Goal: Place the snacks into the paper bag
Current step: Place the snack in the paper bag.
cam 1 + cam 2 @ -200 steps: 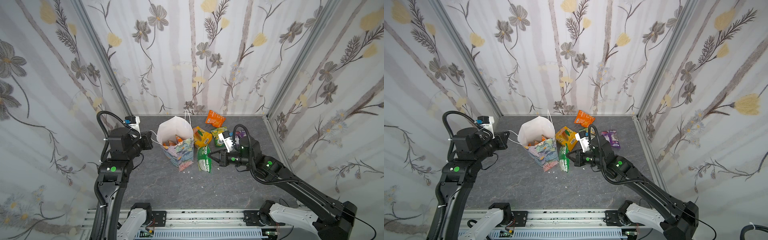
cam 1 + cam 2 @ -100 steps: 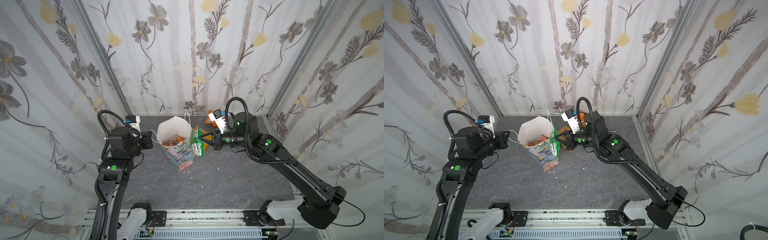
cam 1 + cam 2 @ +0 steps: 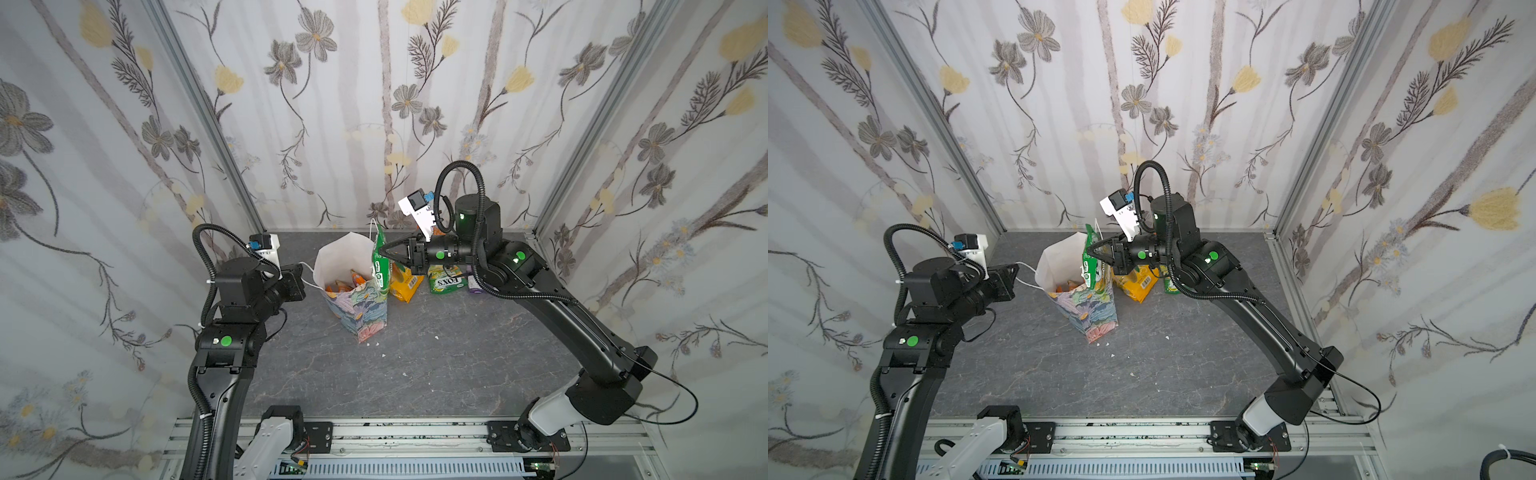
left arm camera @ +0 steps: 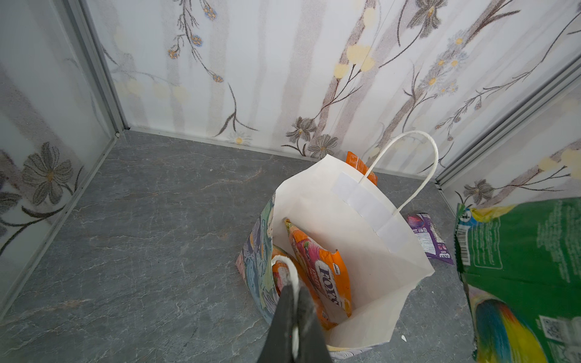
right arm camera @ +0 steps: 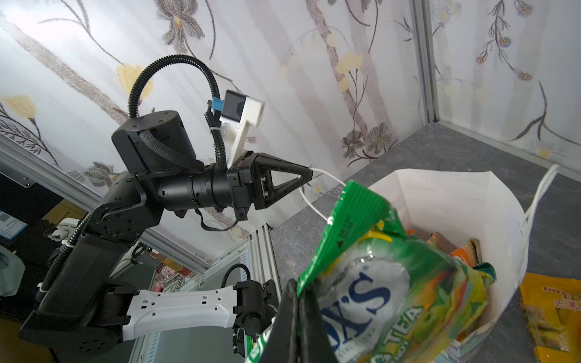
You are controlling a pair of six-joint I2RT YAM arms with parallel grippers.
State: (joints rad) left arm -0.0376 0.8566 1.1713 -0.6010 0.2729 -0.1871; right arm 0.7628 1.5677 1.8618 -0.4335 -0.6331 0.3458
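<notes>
Two black robot arms are seen over a grey stone-look table (image 3: 415,365), which is walled on three sides by flowered panels (image 3: 374,104).

The right arm is reached in from the front right corner. Its elbow is raised, and its forearm is held level and pointed toward the left side. The right gripper (image 3: 381,254) is pinched tight on the edge of a green packet (image 3: 379,268). This packet is hung upright at the right-hand rim of the paper bag (image 3: 357,311). Whether its lower end is inside the mouth cannot be told.

The left arm is bent upward from the front left corner, with its wrist level and pointed at the bag. The left gripper (image 3: 302,268) is pressed together on a white cord handle (image 3: 308,277), which is looped from the fingertips to the bag's left rim.

The bag is stood upright near the back middle of the table with its mouth spread wide. Orange packets (image 4: 323,273) are seen low inside it, with bare white wall above them.

Just right of the bag, a yellow packet (image 3: 405,282), a second green packet (image 3: 444,280) and a purple packet (image 3: 473,286) are laid on the table under the right forearm. The back panel is close behind the bag.

Open grey surface is spread from the bag to the front rail (image 3: 415,432), dotted with a few white crumbs (image 3: 436,337).
</notes>
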